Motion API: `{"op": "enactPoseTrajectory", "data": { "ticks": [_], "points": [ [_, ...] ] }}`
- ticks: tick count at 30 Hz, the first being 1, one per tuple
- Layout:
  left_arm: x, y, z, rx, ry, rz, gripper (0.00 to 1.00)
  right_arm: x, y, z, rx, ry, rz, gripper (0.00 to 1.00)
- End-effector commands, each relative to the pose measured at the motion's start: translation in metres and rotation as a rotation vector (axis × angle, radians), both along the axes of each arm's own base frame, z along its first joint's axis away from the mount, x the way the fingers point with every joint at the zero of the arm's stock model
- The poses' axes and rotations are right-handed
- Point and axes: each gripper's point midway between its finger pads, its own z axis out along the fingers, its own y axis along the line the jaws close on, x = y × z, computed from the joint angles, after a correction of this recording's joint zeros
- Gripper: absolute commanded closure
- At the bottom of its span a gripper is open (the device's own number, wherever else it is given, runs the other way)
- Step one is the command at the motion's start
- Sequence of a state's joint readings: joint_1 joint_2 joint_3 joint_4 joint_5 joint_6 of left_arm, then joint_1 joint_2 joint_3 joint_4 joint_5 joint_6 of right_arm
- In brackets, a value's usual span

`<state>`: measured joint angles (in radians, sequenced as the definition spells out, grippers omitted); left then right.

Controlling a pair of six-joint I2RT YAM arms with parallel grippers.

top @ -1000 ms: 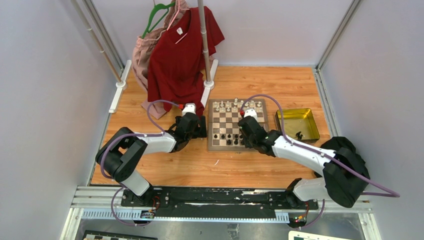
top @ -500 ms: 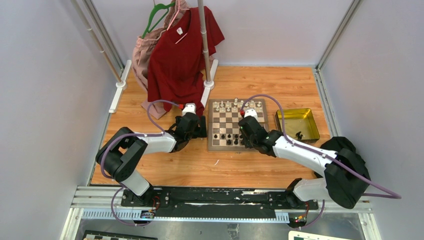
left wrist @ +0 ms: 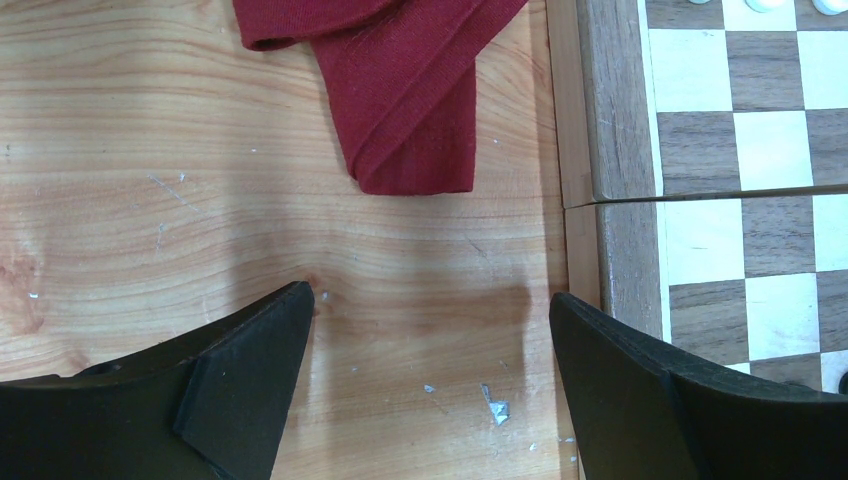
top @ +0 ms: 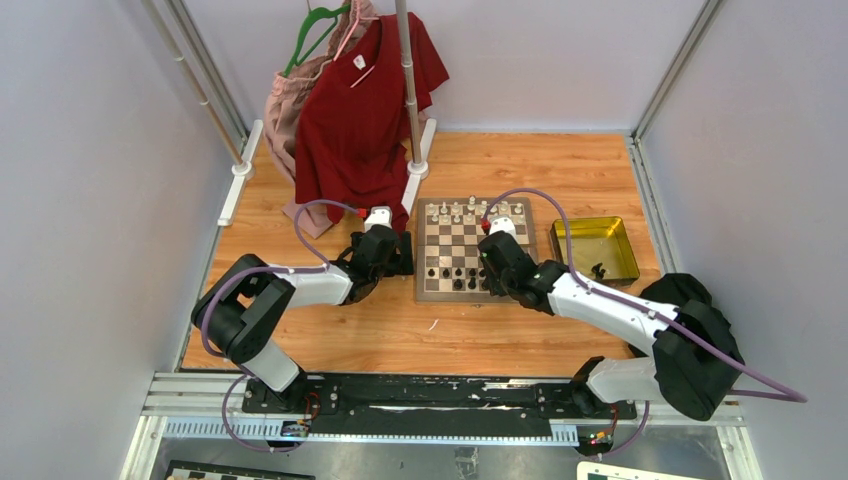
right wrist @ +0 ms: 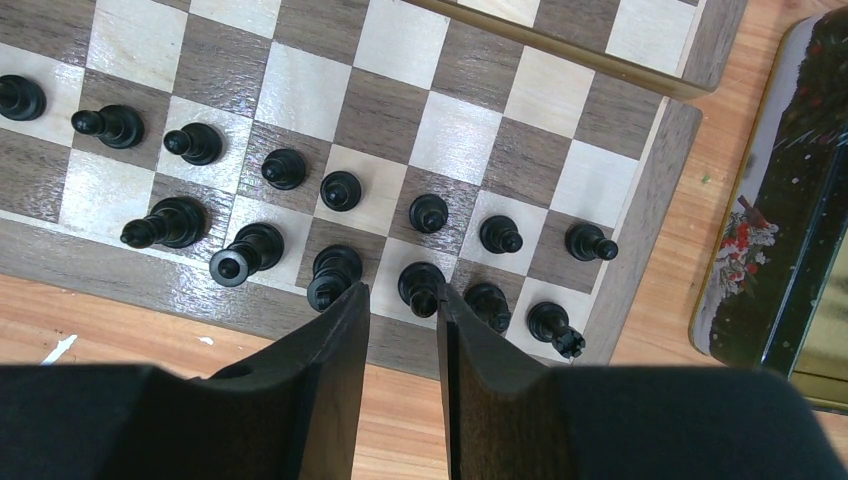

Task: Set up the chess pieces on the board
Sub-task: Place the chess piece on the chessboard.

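The right gripper [right wrist: 400,292] hovers slightly parted and empty over the board's [right wrist: 460,140] near edge. Two loose black pieces sit in the tray [top: 585,221] toward the desk's [left wrist: 150,200] right edge, so this arm is nearer. The left gripper [left wrist: 430,296] gapes empty.

Left hand [left wrist: 430,297] spread wide; right hand [right wrist: 402,294] narrowly parted.

black pieces [right wrist: 340,190] crowd the board's [right wrist: 455,135] near rows, middle free.
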<state>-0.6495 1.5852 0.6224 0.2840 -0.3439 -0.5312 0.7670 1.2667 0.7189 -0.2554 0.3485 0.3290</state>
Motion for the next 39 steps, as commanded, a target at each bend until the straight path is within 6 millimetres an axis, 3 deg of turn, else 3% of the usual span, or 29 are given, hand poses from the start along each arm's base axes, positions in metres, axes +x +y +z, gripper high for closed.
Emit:
{"op": "enactPoseTrajectory", "data": {
  "ticks": [1,39],
  "points": [
    [0.0001,-0.0005,-0.0036,-0.003,0.011,0.002,0.06,-0.0015,-0.0059,-0.0001,0.004,0.0,-0.026,0.65],
    [0.0009,-0.0028,-0.0046,-0.003,0.015,-0.005,0.06,0.003,0.0002,-0.001,0.067,0.006,-0.025,0.68]
  ]
}}
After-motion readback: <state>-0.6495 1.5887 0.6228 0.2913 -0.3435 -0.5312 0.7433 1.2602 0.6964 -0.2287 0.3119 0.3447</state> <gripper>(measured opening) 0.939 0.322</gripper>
